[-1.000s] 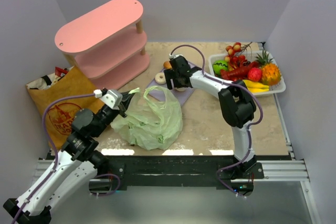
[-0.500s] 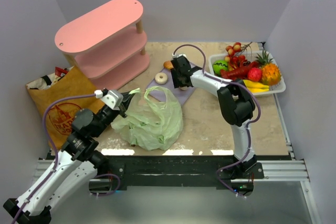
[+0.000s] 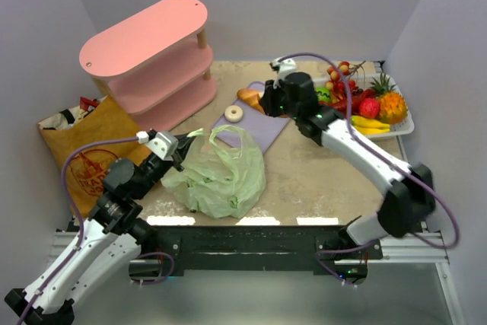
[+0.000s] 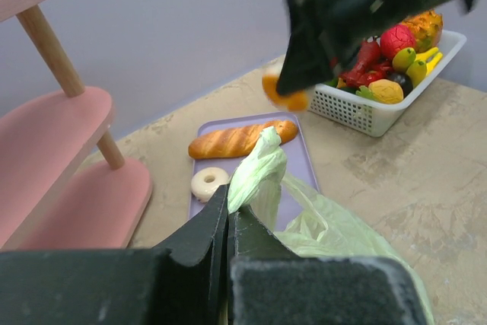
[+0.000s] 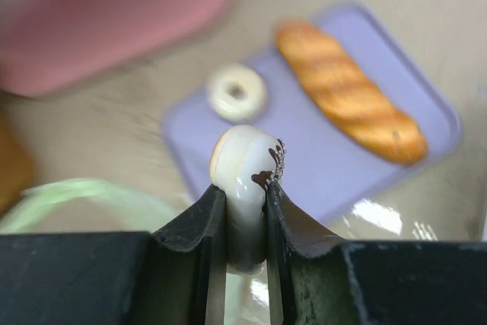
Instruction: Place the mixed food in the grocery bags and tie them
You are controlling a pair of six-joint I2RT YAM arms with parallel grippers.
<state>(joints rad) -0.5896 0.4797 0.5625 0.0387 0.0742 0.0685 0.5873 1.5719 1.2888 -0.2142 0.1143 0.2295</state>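
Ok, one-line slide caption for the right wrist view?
Right gripper pinches an iced doughnut above the purple tray holding a bread loaf and a ring doughnut.

pink three-tier shelf (image 3: 148, 51), far left on the table (image 3: 319, 176). lilac tray (image 3: 262, 123), centre back. white slotted basket (image 3: 384, 133) of fruit, far right corner.
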